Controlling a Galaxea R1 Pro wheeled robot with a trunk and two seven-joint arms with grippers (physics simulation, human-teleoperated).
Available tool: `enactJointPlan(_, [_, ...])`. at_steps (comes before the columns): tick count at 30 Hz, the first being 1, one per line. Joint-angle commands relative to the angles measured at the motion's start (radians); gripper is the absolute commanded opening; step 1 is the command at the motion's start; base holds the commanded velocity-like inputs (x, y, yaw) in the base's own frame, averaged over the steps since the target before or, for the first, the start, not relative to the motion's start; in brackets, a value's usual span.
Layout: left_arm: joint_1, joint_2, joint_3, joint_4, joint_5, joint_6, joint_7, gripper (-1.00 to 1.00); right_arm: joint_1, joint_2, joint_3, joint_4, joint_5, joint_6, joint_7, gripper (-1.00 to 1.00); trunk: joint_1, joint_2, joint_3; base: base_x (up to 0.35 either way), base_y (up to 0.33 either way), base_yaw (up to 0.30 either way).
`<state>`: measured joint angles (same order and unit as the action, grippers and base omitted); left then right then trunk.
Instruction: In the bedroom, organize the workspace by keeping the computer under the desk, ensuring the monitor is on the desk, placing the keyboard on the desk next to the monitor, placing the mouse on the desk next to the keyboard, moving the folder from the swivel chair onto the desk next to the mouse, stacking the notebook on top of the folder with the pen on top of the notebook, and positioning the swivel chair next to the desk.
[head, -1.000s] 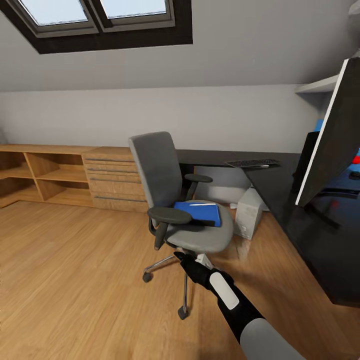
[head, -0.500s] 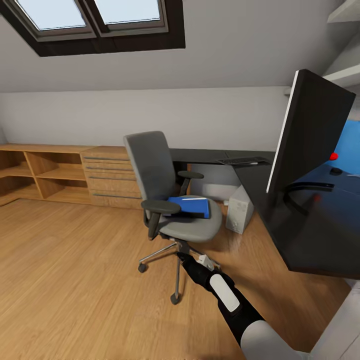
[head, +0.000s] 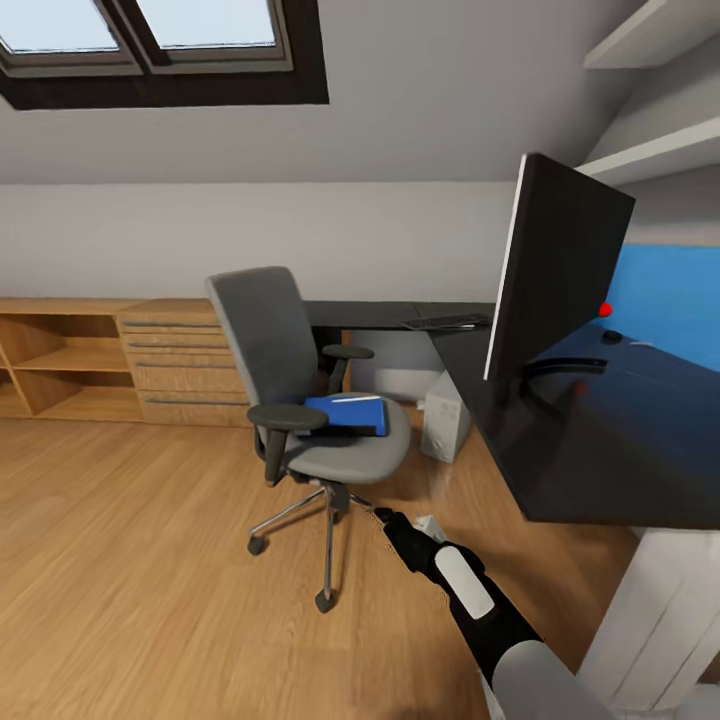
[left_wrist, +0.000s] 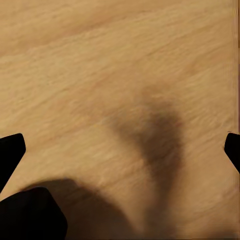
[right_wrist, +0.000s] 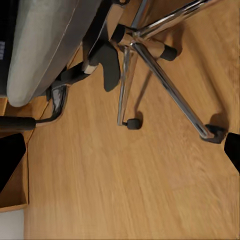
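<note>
Reaching forward, your right gripper (head: 385, 517) hangs low with jaws apart near the swivel chair (head: 300, 400), grey, chrome-based. Its seat holds the bright blue folder (head: 348, 412). Your wrist camera reveals the castors (right_wrist: 132, 123). Behind, the monitor (head: 555, 270) stands on the desk (head: 560, 450).

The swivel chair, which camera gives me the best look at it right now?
The head view: the whole swivel chair shows there, backrest, armrests, seat with the blue folder on it, and chrome base. The right wrist view gives a close look from low down at the seat's underside and the chrome legs with castors. The left wrist view looks at wood floor.
</note>
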<state>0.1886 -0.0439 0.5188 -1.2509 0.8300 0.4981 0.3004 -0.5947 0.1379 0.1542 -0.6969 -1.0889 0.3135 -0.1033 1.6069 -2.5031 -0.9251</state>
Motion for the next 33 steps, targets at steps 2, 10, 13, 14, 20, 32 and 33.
enactJointPlan(2, [0.0, -0.001, 0.001, -0.002, 0.011, 0.004, 0.008, 1.0, 0.0, -0.001, -0.002, -0.002, -0.01, 0.002, -0.012, 1.0, 0.0, 0.0, 0.001, -0.001, -0.001, -0.261])
enactJointPlan(10, [0.0, -0.001, 0.001, -0.002, 0.011, 0.004, 0.008, 1.0, 0.0, -0.003, -0.007, -0.009, -0.01, 0.0, -0.017, 1.0, 0.0, 0.0, 0.007, 0.0, 0.0, -0.27])
enactJointPlan(13, [0.0, -0.001, 0.001, -0.002, 0.011, 0.004, 0.007, 1.0, 0.0, -0.003, -0.007, -0.01, -0.01, 0.0, -0.018, 1.0, 0.0, 0.0, 0.009, 0.0, 0.026, -0.277])
enactJointPlan(14, [0.0, -0.001, 0.001, -0.002, 0.011, 0.004, 0.008, 1.0, 0.0, -0.002, -0.007, -0.01, -0.01, 0.0, -0.018, 1.0, 0.0, 0.0, 0.01, 0.0, 0.077, -0.278])
enactJointPlan(20, [0.0, -0.001, 0.001, -0.002, 0.01, 0.004, 0.008, 1.0, 0.0, -0.002, -0.007, -0.012, -0.01, 0.0, -0.018, 1.0, 0.0, 0.0, 0.014, 0.0, 0.157, -0.267])
enactJointPlan(32, [0.0, -0.002, -0.005, -0.002, 0.003, 0.003, 0.007, 1.0, 0.0, -0.002, -0.009, -0.013, -0.008, -0.006, -0.02, 1.0, 0.0, 0.0, 0.014, 0.072, 0.269, -0.04])
enactJointPlan(33, [0.0, -0.002, -0.01, -0.002, 0.001, 0.003, 0.007, 1.0, 0.0, -0.002, -0.01, -0.013, -0.008, -0.007, -0.02, 1.0, 0.0, 0.0, 0.013, 0.137, 0.28, -0.053])
